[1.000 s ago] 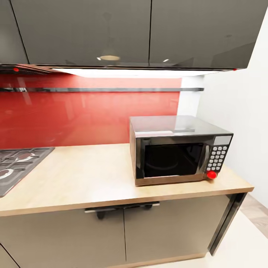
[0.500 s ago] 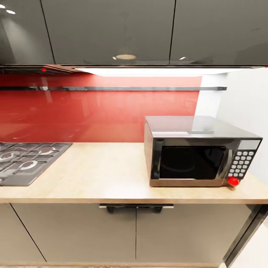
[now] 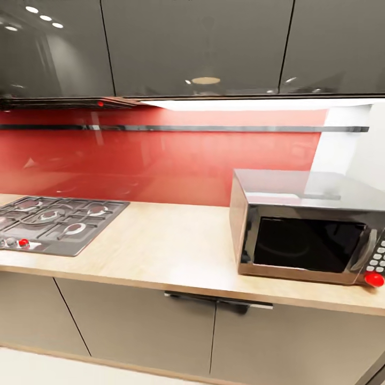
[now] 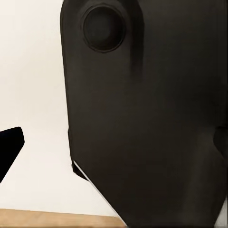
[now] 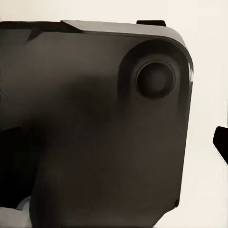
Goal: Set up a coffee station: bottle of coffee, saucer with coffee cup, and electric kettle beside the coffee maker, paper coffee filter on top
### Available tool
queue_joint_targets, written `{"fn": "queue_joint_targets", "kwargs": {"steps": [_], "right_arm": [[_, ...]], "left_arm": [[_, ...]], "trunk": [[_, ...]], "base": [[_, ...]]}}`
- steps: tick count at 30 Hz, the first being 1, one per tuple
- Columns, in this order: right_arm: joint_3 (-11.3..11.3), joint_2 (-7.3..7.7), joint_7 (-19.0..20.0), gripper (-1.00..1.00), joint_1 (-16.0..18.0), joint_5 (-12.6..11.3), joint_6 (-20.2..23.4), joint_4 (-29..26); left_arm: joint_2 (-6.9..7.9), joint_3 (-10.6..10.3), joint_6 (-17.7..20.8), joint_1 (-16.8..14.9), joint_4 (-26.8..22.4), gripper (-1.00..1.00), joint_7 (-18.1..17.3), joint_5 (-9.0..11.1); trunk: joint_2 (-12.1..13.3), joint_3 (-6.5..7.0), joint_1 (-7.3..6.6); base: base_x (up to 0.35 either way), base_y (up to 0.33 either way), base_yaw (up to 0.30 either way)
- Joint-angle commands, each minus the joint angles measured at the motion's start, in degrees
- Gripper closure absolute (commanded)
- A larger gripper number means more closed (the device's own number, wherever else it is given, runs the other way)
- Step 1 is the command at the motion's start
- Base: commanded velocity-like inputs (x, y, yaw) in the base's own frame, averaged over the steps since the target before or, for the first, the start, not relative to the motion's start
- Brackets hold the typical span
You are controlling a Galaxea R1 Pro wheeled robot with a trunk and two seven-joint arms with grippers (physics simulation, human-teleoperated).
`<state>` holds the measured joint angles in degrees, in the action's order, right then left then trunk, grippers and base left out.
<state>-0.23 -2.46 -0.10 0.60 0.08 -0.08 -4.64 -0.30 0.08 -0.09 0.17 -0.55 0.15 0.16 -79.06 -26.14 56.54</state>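
A: Head view. The kitchen countertop (image 3: 176,251), light wood grain over grey cabinet fronts (image 3: 133,326). A gas hob (image 3: 56,222) at the left, a microwave (image 3: 307,227) at the right, bare worktop between them.

B: Coffee things?

A: I can place none of them. A red backsplash (image 3: 160,160), and a thin dark rail (image 3: 214,128) runs along it under the dark upper cabinets (image 3: 198,45).

B: The claws, open or closed?

A: Cannot tell for either. Each wrist view looks close onto a dark robot body panel (image 4: 147,118); a tan strip (image 4: 47,218) shows below it in the left one only.
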Motion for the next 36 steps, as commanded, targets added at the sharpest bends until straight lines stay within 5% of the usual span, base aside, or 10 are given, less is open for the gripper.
{"fn": "queue_joint_targets", "kwargs": {"steps": [1, 36], "right_arm": [[-0.03, 0.00, 0.00, -1.00, 0.01, 0.01, -0.03, -0.04], [0.06, 0.00, -0.04, -1.00, 0.01, 0.09, -0.10, -0.99]], "left_arm": [[-0.02, 0.01, -0.07, 0.01, -0.06, -1.00, 0.02, 0.02], [0.82, 0.01, -0.42, -0.16, -0.15, -1.00, 0.12, 3.79]], "trunk": [[0.39, 0.10, -0.23], [14.43, 5.33, -7.92]], "base": [[0.000, 0.000, 0.265], [0.000, 0.000, 0.269]]}}
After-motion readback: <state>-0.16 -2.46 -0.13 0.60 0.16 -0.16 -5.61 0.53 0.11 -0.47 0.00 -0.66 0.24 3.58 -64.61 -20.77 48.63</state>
